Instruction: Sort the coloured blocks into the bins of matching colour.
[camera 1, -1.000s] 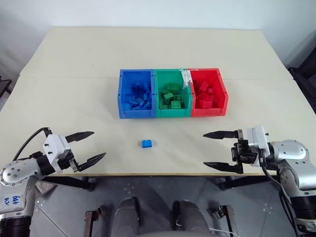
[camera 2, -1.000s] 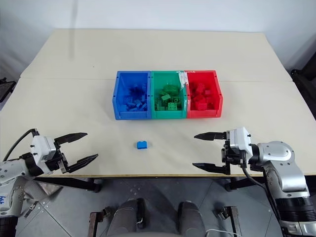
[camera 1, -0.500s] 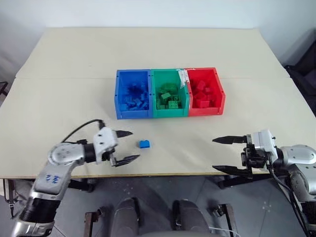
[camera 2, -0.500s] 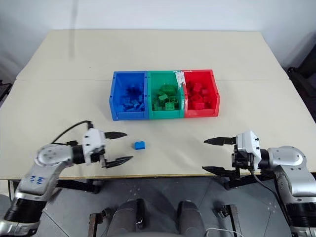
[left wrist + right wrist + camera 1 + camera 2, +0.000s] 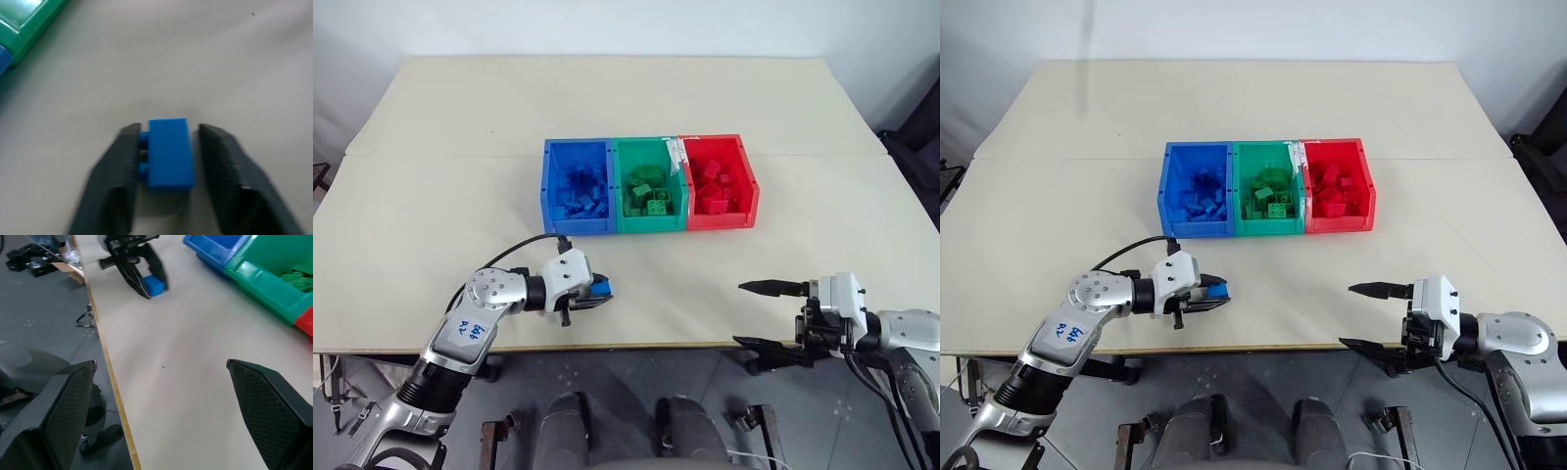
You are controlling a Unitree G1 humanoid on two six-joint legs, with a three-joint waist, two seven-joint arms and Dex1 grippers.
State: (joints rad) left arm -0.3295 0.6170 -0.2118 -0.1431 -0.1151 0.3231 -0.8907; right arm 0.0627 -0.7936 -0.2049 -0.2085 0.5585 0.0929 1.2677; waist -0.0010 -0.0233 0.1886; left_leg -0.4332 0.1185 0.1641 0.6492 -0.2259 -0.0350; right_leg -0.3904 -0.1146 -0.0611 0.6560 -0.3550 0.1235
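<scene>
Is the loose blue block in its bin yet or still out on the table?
Out. The blue block lies on the table, between the left gripper fingers.

blue block [image 5: 168, 152] between end effector fingers

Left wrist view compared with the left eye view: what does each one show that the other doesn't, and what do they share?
Left wrist view: the blue block's studs facing one finger of the left gripper. Left eye view: the red bin with red blocks in it, and the open right gripper. Shared: the blue block on the table between the left gripper's fingers, and part of the green bin.
</scene>
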